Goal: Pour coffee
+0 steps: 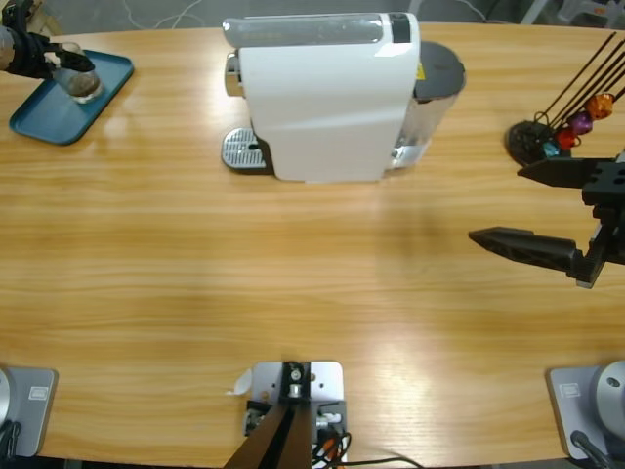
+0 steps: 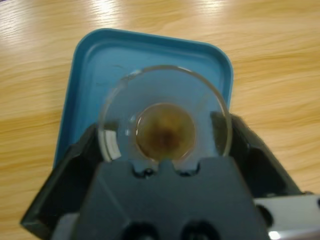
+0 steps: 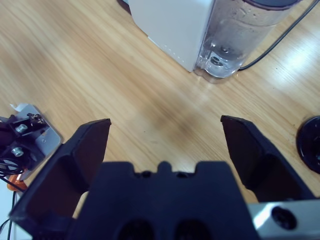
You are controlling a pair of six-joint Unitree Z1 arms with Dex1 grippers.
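At the frame's upper left, the left gripper (image 2: 165,142) is closed around a small clear glass tumbler (image 2: 165,117) holding shallow dark brown coffee (image 2: 165,131), over a blue plastic tray (image 2: 125,55). The right gripper (image 3: 165,145) gapes wide, empty. Tilting or releasing abruptly could spill it.

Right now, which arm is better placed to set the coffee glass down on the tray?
The left. Its gripper is closed around the glass tumbler of coffee, directly over the blue tray. The right gripper hangs open and empty at the table's far end, near the capsule stand.
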